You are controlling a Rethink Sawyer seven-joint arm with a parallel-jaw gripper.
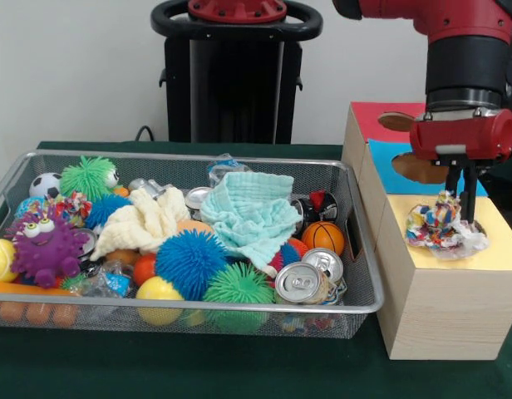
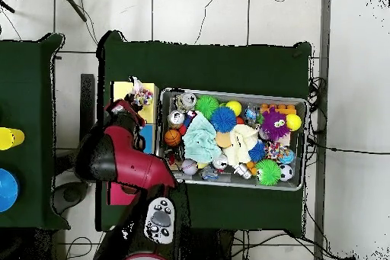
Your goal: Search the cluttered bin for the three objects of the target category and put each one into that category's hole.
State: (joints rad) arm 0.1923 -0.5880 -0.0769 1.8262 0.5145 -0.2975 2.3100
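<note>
A crumpled, colourful wrapper (image 1: pixel 443 226) rests on the yellow panel (image 1: pixel 505 243) of the wooden box, at the box's near end. My gripper (image 1: pixel 461 208) comes down at a slant onto the wrapper and looks shut on its upper right part; the wrapper hides the left fingertip. No hole shows in the yellow panel, since the wrapper covers that spot. In the overhead view the wrapper (image 2: pixel 142 95) lies on the yellow panel (image 2: pixel 122 93), with the red arm (image 2: pixel 114 154) reaching over the box. The wire bin (image 1: pixel 239 309) holds several drink cans (image 1: pixel 299 283).
The box also has a red panel (image 1: pixel 374 112) and a blue panel (image 1: pixel 387 173), each with a hole. The bin is packed with spiky balls (image 1: pixel 189 262), a teal cloth (image 1: pixel 252 212), a cream cloth (image 1: pixel 144 220), a purple monster toy (image 1: pixel 44 245) and a small basketball (image 1: pixel 322 237).
</note>
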